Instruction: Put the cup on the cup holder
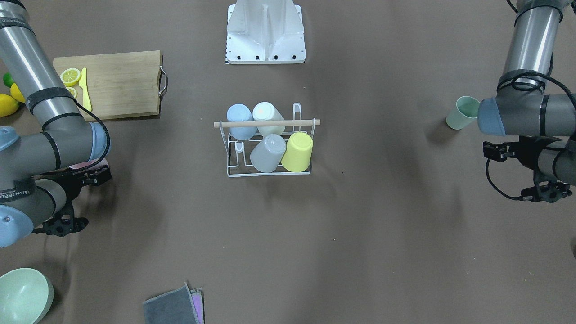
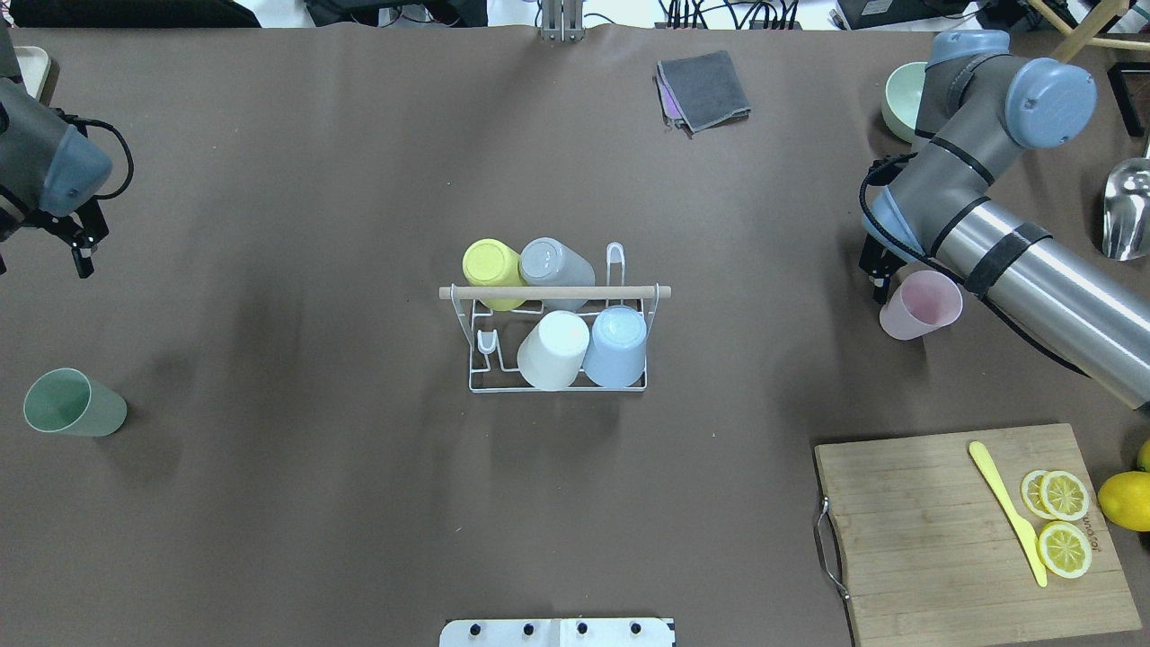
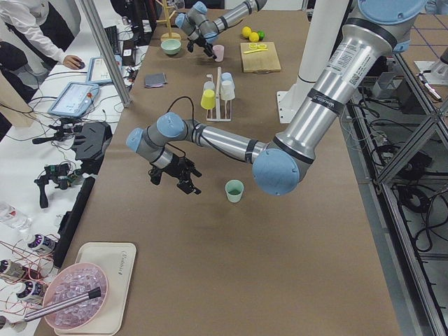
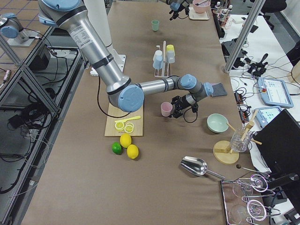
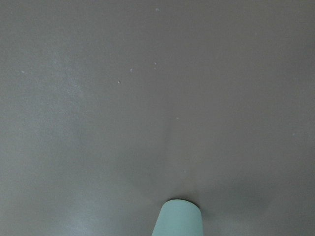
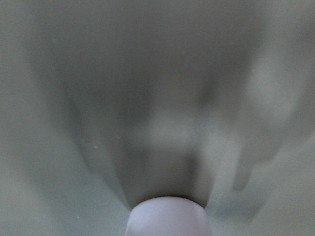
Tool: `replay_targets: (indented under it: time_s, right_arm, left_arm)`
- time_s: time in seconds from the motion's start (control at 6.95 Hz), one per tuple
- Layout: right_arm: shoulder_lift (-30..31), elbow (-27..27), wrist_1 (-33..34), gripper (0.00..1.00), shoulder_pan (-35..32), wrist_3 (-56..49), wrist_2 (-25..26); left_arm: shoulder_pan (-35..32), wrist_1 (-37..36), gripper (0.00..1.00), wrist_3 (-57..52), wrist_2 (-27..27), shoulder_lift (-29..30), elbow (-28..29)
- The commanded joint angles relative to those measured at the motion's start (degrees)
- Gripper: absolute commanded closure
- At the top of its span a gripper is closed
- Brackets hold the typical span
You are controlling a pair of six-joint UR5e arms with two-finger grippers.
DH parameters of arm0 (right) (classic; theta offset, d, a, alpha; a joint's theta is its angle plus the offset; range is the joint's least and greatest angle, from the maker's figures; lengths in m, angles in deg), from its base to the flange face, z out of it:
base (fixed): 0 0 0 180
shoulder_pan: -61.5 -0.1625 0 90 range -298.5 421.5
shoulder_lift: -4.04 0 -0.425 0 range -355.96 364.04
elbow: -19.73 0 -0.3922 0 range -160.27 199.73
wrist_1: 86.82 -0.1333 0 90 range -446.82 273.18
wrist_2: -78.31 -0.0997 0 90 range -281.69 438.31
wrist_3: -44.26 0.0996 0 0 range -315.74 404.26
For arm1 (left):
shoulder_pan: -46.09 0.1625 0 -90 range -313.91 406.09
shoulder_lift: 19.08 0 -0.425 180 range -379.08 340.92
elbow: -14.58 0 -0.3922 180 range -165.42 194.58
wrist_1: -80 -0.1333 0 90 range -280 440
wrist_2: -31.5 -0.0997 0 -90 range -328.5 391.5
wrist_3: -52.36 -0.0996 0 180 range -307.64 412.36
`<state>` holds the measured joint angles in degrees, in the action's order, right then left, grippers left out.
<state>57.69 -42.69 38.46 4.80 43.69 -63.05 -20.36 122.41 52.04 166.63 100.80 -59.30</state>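
The white wire cup holder [image 2: 479, 385] with a wooden rod handle stands mid-table and also shows in the front view [image 1: 231, 173]. It holds yellow, grey, white and blue cups upside down. A green cup [image 2: 74, 403] stands upright on the table on my left, low in the left wrist view [image 5: 178, 219]. My left gripper [image 2: 81, 252] hangs open and empty, apart from it. A pink cup [image 2: 920, 305] stands by my right arm, low in the right wrist view [image 6: 168, 216]. My right gripper [image 2: 876, 274] is open just beside the pink cup, not around it.
A wooden cutting board [image 2: 925, 530] with lemon slices and a yellow knife lies at the near right, with a lemon [image 2: 1127, 500] beside it. A green bowl [image 2: 901, 99], a grey cloth [image 2: 705, 90] and a metal scoop [image 2: 1127, 211] lie at the far right.
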Motion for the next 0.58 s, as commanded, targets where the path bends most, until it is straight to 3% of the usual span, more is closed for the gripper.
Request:
replay_targets:
  time_s: [0.0,0.43]
  right_arm:
    - [0.0,1.9,0.0,0.06,0.5,-0.1,-1.7]
    - [-0.2,2.0,0.6,0.14,0.7,-0.1,-1.9]
  left_arm:
    - [0.6,-2.1,0.03,-2.2,3.6,-1.1,-0.1]
    - [3.9,-1.5,0.03,-2.2,7.4,-2.7,-0.4]
